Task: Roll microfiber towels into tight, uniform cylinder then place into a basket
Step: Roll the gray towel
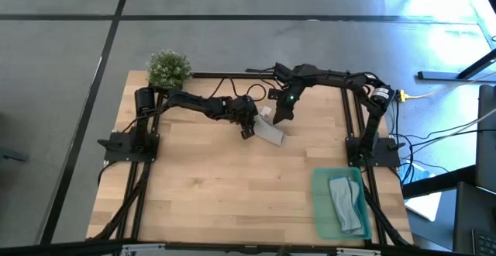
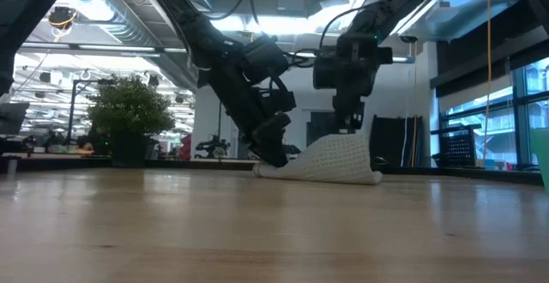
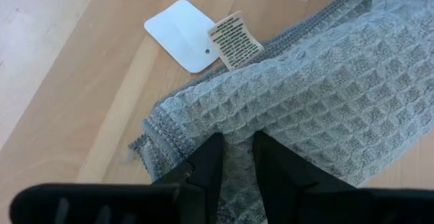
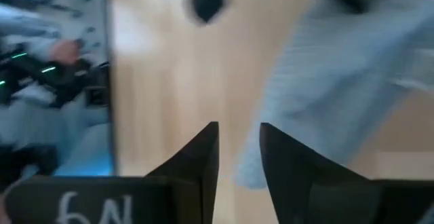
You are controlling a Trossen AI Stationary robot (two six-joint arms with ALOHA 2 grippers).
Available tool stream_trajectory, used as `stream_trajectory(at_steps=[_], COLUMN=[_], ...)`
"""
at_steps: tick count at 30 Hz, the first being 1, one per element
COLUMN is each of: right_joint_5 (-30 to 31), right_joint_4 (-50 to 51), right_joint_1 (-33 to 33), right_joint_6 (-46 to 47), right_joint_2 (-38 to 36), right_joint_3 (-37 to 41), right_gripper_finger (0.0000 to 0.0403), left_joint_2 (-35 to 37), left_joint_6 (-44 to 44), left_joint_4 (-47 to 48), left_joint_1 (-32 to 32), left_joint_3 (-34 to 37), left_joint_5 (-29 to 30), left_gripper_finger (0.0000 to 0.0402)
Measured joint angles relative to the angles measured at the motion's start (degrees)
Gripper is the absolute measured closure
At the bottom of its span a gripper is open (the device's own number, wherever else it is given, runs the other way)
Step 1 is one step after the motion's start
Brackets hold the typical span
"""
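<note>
Left end effector [image 3: 237, 159] pinching grey towel [image 1: 271, 134] (mid-table) — basket [image 1: 319, 202] holding blue towel [image 1: 346, 203]

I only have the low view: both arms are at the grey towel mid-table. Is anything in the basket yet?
Observer: Yes. The high view shows the basket at the table's corner by the right arm's base, with one pale towel lying lengthwise in it.
Operator: Does the left arm actually have cloth?
Observer: The left wrist view shows the left gripper with its fingers pinched on a fold of the grey towel.
Operator: And the right arm?
Observer: From above, the right gripper is just to the right of the left one, above the towel.
Operator: Any tags in the way?
Observer: A printed label and a white tag lie on the wood beside the towel's corner, apart from the fingers.
</note>
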State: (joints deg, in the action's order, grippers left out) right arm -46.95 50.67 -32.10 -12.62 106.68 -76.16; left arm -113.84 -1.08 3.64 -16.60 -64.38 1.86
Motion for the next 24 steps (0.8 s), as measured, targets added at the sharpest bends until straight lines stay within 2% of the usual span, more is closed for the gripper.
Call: stream_trajectory(at_steps=[2, 4, 10, 17, 24], right_joint_5=[-3.2, -3.8, 10.1, 19.1, 20.1], right_joint_4=[0.6, 0.2, -7.6, -10.5, -13.7], right_joint_1=[1.5, 3.7, 7.1, 7.1, 7.1], right_joint_6=[-0.8, -1.6, -0.6, 1.8, 2.2], right_joint_2=[-0.1, -0.1, -0.1, -0.1, -0.5], right_joint_3=[0.2, 1.2, 6.7, 12.0, 16.4], right_gripper_finger=[0.0298, 0.0300, 0.0301, 0.0301, 0.0301], left_joint_2=[0.0, 0.0, 0.0, 0.0, 0.3], left_joint_6=[0.0, 0.0, 0.0, 0.1, 0.1], left_joint_4=[0.0, 0.0, 0.0, 0.5, 2.3], left_joint_1=[0.0, 0.0, 0.0, 0.1, 0.2], left_joint_3=[0.0, 0.0, 0.0, 0.0, 0.0], left_joint_5=[0.0, 0.0, 0.0, 0.0, -1.2], left_gripper_finger=[0.0320, 0.0320, 0.0320, 0.0320, 0.0320])
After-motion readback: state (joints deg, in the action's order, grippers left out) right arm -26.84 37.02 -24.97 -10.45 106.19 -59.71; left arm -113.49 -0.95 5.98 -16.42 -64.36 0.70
